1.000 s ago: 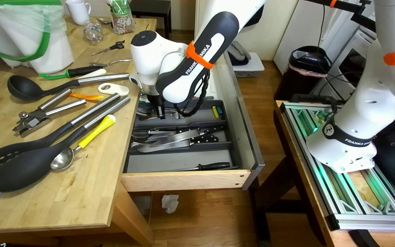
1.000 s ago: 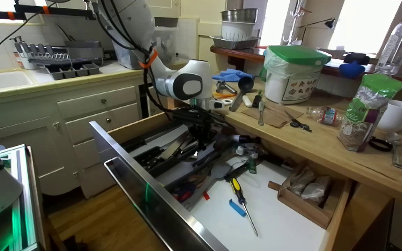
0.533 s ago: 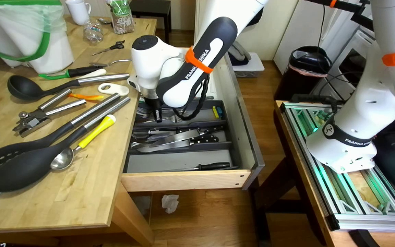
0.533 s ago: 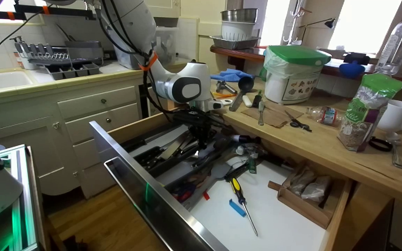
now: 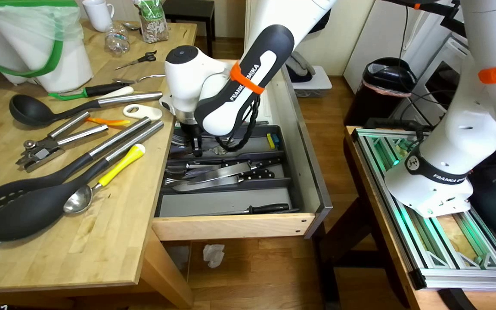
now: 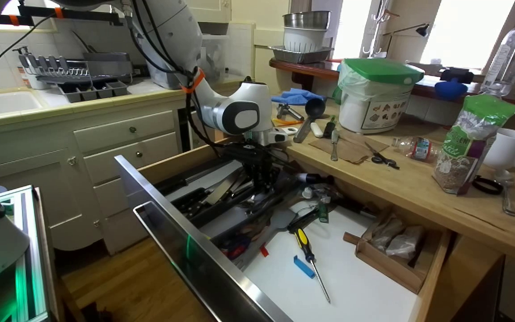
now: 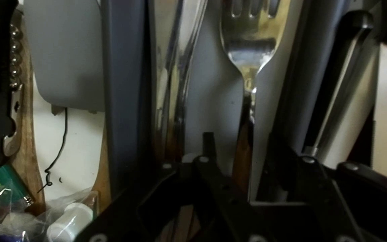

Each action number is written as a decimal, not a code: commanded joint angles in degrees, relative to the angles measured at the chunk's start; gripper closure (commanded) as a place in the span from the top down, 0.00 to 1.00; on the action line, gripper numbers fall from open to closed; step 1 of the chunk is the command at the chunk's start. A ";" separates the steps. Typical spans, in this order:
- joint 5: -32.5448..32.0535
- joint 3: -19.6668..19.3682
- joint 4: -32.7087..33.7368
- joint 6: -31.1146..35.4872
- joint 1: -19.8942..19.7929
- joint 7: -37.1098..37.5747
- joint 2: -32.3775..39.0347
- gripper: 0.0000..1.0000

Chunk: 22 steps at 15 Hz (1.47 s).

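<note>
My gripper is open, low in the wrist view, and reaches down into a cutlery tray. A metal fork lies in the tray's compartment, tines at the top of the wrist view. Its handle runs down between my two fingers, apart from the pad; its lower end is hidden by the gripper. More metal cutlery lies stacked left of the fork. In both exterior views the gripper is inside the open drawer. There the gripper hides much of what is beneath it.
Dark dividers flank the compartment. Knives lie in the neighbouring compartment, and a sharpening steel beyond. A screwdriver and a cardboard box lie in the drawer. The drawer front and the wooden worktop border it.
My gripper has opened wider in the cutlery compartment, and has barely moved. The drawer and the things on the worktop have not moved.
</note>
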 commanded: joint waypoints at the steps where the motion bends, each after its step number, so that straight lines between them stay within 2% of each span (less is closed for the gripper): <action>1: 1.26 -0.36 -0.64 -0.78 0.73 2.21 -0.78 0.77; 4: 3.24 -0.19 -3.27 -2.75 1.29 6.20 -3.44 0.99; 5: 4.62 0.59 -4.14 -3.79 0.88 6.67 -4.16 1.00; 12: 6.69 -0.62 -15.73 2.03 1.79 10.55 -12.13 1.00; 20: 4.43 -3.61 -19.49 8.39 1.89 9.75 -16.09 1.00; 22: 2.44 -4.71 -18.62 10.35 2.23 9.40 -15.05 0.81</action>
